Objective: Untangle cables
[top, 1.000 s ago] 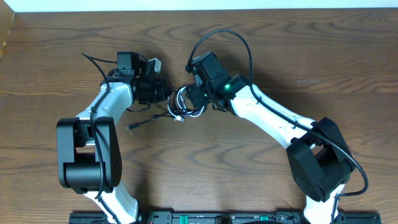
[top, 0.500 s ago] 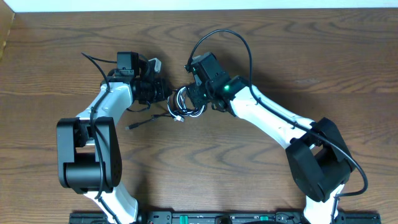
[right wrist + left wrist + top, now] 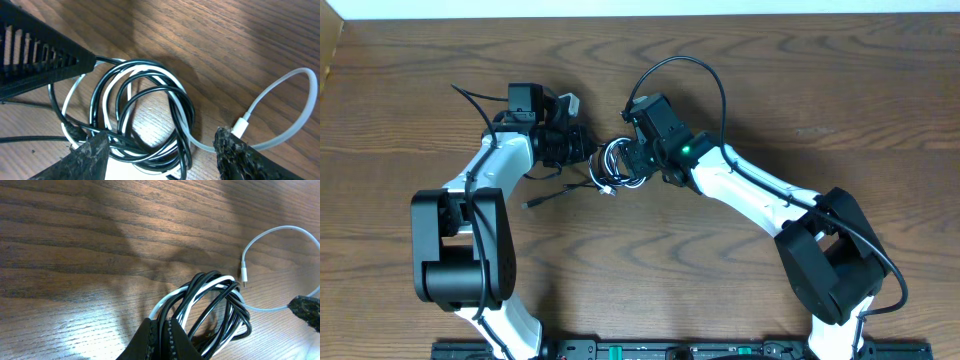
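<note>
Right claw (image 3: 162, 150) edged toward 4 o'clock, jaws wider astride cables (image 3: 145, 110); left claw (image 3: 160, 339) pinches them; tangle unresolved.

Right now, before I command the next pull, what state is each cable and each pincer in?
black cables, coiled, tangled with the white one
white cable, partly wound into that coil, plug end loose on the table
left pincer, shut on the black cables and white cable
right pincer, open, fingers astride the coil
</note>
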Action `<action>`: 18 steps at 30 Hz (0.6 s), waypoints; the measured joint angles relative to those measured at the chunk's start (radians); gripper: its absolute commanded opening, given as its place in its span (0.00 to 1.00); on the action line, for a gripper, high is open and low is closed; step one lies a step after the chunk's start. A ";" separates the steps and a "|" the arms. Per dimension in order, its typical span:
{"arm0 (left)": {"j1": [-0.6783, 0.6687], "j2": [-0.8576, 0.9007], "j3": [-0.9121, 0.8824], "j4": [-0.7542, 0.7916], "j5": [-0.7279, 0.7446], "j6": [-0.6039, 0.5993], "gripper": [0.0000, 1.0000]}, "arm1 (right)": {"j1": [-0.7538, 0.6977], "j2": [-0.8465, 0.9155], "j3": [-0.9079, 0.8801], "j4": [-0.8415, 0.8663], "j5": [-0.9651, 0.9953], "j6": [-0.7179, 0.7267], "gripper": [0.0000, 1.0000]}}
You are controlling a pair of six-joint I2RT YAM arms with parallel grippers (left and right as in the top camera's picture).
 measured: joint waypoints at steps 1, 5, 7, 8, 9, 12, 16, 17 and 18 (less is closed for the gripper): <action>0.000 0.000 0.000 0.000 0.000 0.000 0.08 | 0.000 0.000 -0.002 0.001 0.004 0.000 0.65; 0.000 0.000 0.000 0.000 0.000 0.000 0.08 | 0.000 0.000 -0.013 0.006 0.013 0.000 0.66; 0.000 0.000 0.000 0.000 0.000 0.000 0.08 | 0.001 0.000 -0.018 0.012 0.016 0.000 0.66; 0.000 0.000 0.000 0.000 0.000 0.000 0.08 | 0.002 0.000 -0.019 0.016 0.016 0.000 0.66; 0.000 0.000 0.000 0.000 0.000 0.000 0.08 | 0.002 0.000 -0.020 0.019 0.019 0.000 0.66; 0.000 0.000 0.000 0.000 0.000 0.000 0.07 | 0.003 0.000 -0.020 0.026 0.022 0.000 0.66; 0.000 0.000 0.000 0.000 0.000 0.000 0.08 | 0.004 0.000 -0.028 0.046 0.026 0.000 0.68; 0.000 0.000 0.000 0.000 0.000 0.000 0.08 | 0.004 0.000 -0.033 0.052 0.026 0.000 0.68; 0.000 0.000 0.000 0.000 0.000 0.000 0.08 | 0.004 0.000 -0.038 0.055 0.026 0.000 0.68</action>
